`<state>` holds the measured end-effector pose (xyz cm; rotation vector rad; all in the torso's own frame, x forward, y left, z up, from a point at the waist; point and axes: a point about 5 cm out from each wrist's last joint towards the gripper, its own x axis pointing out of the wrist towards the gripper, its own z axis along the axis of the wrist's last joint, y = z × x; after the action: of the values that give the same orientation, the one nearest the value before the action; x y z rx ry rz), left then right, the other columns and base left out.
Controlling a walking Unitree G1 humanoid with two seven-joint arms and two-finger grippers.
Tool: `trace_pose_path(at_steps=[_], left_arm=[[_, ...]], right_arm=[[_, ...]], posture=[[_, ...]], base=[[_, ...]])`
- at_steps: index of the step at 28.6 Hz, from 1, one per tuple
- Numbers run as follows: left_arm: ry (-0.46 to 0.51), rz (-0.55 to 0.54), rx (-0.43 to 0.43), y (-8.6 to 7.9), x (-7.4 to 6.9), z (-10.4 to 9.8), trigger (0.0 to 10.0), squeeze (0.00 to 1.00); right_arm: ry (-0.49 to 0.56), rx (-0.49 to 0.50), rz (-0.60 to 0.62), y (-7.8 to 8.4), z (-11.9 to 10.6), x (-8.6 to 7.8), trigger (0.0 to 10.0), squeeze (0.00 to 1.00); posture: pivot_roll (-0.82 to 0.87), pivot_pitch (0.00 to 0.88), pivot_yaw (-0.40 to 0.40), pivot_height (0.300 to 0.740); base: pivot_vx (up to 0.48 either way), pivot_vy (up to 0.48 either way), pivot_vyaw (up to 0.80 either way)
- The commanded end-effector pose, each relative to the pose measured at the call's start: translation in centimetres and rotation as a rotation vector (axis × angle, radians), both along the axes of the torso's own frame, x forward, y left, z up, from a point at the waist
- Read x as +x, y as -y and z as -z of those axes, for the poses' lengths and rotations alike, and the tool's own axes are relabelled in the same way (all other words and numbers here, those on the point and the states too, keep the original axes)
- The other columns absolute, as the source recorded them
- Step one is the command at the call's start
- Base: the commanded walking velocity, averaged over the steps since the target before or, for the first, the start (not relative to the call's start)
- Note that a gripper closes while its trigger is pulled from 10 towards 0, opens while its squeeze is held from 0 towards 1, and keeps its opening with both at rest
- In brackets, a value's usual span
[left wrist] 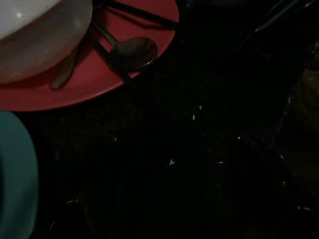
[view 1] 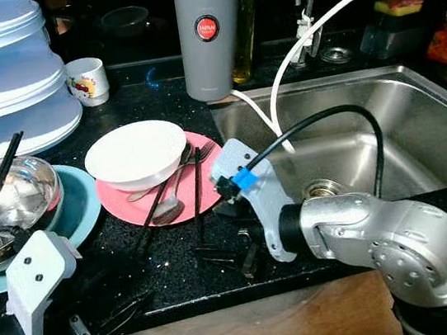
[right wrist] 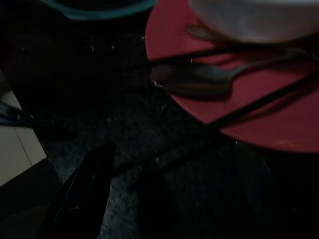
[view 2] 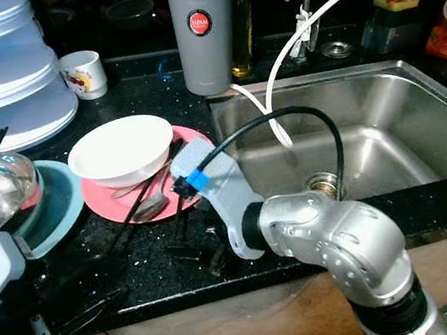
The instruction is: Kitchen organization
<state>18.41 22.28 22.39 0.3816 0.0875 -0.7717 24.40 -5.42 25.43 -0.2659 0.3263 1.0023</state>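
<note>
A pink plate [view 1: 203, 199] lies on the black counter left of the sink. It carries a white bowl [view 1: 136, 152], a metal spoon [view 1: 167, 209], a fork and black chopsticks [view 1: 197, 189] whose ends stick out over the plate's near rim. My right gripper [view 1: 226, 255] hovers low over the counter just in front of that rim, open, with one finger [right wrist: 82, 191] clear in the right wrist view and the spoon [right wrist: 192, 79] just beyond. My left gripper [view 1: 114, 304] is open over the counter's front edge, left of the plate [left wrist: 75, 84].
A steel bowl [view 1: 11, 193] with black chopsticks stands on a teal plate [view 1: 83, 208] at the left. Behind are stacked white containers [view 1: 3, 82], a mug [view 1: 88, 80] and a grey canister [view 1: 209, 32]. The steel sink [view 1: 417, 119] with a white hose lies to the right.
</note>
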Motion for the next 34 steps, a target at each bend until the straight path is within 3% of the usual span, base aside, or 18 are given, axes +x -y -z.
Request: trace_pose_path(at_steps=[1,13,34], left_arm=[[-0.01,0.007,0.02,0.0,0.0,0.1,10.0,0.0],[-0.016,0.008,0.037,-0.1,-0.3,-0.1,10.0,0.0],[0.003,0.004,0.05,-0.3,0.1,-0.3,10.0,0.0]], right_arm=[[0.007,-0.001,-0.001,-0.1,-0.1,0.0,10.0,0.0],[0.034,-0.065,0.022,-0.4,0.5,0.3,10.0,0.0],[0.061,-0.133,0.118,1.6,0.6,1.8,10.0,0.0]], posture=[[0.05,0.076,-0.052,0.74],[0.06,0.077,-0.068,0.74],[0.05,0.084,-0.06,0.74]], base=[[0.0,0.0,0.0],[0.0,0.0,0.0],[0.0,0.0,0.0]])
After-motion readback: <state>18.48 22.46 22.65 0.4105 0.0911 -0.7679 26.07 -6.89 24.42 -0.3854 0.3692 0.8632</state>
